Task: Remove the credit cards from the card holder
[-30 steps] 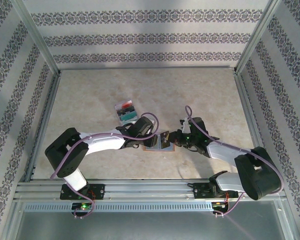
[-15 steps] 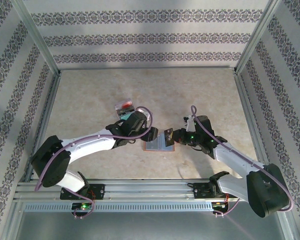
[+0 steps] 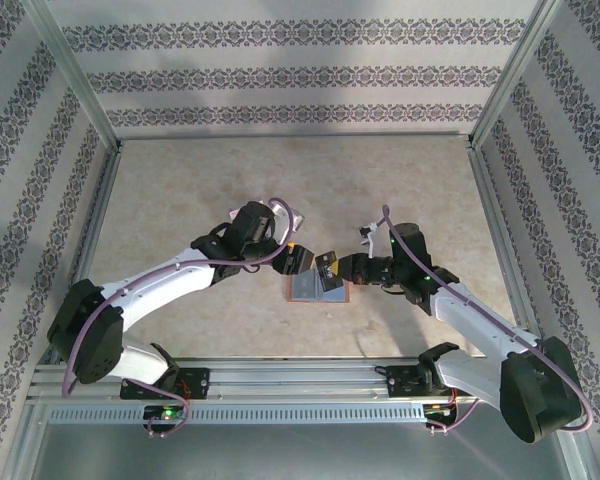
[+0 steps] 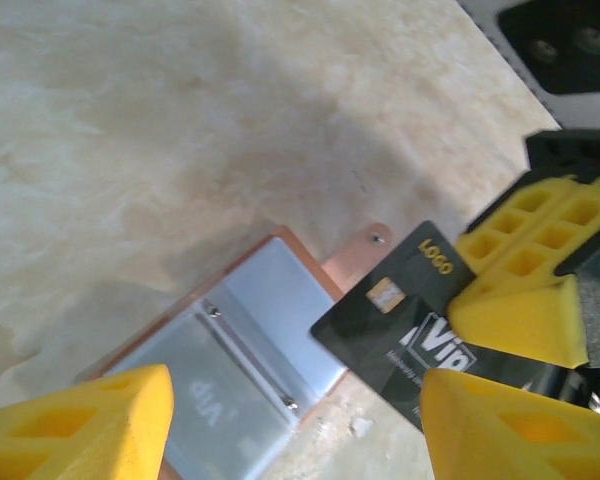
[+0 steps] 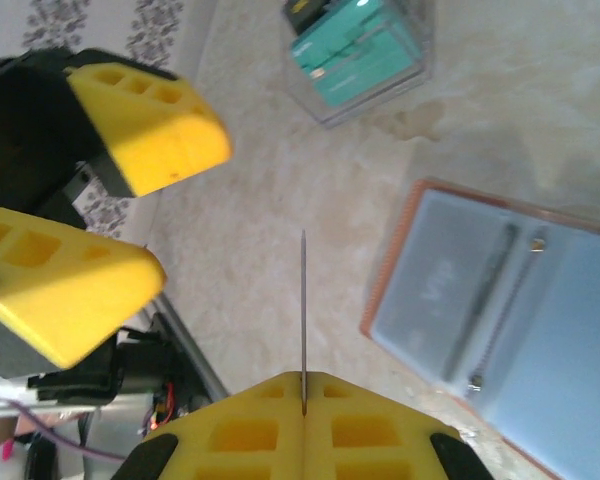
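— Swung back in, has it?
— Yes. My left hand (image 3: 300, 258), fingers apart, faces the dark credit card (image 4: 400, 320), which my right hand (image 3: 342, 268) clamps edge-up, a handover I'd guess. The card holder (image 3: 305, 288) lies open at 6 o'clock on the bench (image 3: 180, 180).

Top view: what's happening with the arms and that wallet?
The right gripper is shut on a dark card, pinching one end beside the wallet, which lies open on the table. The left gripper is open, its fingers close to the card, possibly to take it. A stack of cards sits in a clear tray farther off.
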Tool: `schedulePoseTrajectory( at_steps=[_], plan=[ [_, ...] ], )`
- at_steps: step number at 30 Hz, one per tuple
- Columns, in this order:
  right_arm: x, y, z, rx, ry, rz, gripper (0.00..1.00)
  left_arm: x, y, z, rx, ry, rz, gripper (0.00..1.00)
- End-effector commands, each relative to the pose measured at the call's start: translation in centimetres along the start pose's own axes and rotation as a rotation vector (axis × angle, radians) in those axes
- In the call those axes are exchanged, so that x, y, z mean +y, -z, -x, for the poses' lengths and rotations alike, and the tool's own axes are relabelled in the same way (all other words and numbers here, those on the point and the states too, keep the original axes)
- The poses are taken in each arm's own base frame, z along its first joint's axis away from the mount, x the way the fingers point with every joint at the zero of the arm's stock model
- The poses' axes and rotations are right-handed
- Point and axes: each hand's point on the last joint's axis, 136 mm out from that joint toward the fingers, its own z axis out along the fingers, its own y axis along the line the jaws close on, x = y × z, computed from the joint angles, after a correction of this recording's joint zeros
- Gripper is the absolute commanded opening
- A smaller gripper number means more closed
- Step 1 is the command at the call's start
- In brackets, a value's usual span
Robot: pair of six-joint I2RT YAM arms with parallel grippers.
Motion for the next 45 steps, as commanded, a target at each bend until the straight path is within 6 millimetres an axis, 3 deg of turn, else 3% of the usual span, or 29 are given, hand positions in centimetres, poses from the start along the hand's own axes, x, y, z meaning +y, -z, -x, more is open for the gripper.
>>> schedulePoseTrajectory(
  at_steps=[1, 7, 19, 25, 30, 33, 35, 43, 45],
  plan=[
    [4.1, 0.3, 0.5, 0.015, 0.141, 0.132, 0.06, -1.9, 1.0, 0.0, 0.046, -0.077, -0.111, 0.67],
    [6.4, 0.3, -0.2, 0.042, 0.224, 0.195, 0.06, -2.9, 1.3, 0.0, 0.068, -0.113, -0.163, 0.66],
    [7.8, 0.4, -0.9, 0.062, 0.289, 0.263, 0.06, -4.7, 3.2, 0.2, 0.023, -0.071, -0.365, 0.41],
    [8.5, 0.5, -0.7, 0.057, 0.316, 0.295, 0.06, -5.1, 3.4, -0.5, 0.049, -0.053, -0.428, 0.36],
    [8.6, 0.4, -0.6, 0.053, 0.323, 0.298, 0.06, -5.8, 3.5, -0.6, 0.059, -0.048, -0.487, 0.23],
    [8.4, 0.3, -0.4, 0.046, 0.323, 0.289, 0.08, -6.0, 3.5, -0.6, 0.061, -0.046, -0.5, 0.07],
    [8.1, 0.4, -0.1, 0.029, 0.32, 0.271, 0.14, -6.0, 3.6, -0.6, 0.06, -0.046, -0.501, 0.0],
    [6.7, 1.6, 1.5, -0.098, 0.287, 0.182, 0.64, -5.3, 4.9, 1.6, -0.096, -0.045, -0.435, 0.0],
    [6.7, 2.0, 1.8, -0.13, 0.286, 0.174, 0.73, -5.0, 5.4, 2.4, -0.159, -0.038, -0.415, 0.0]
  ],
)
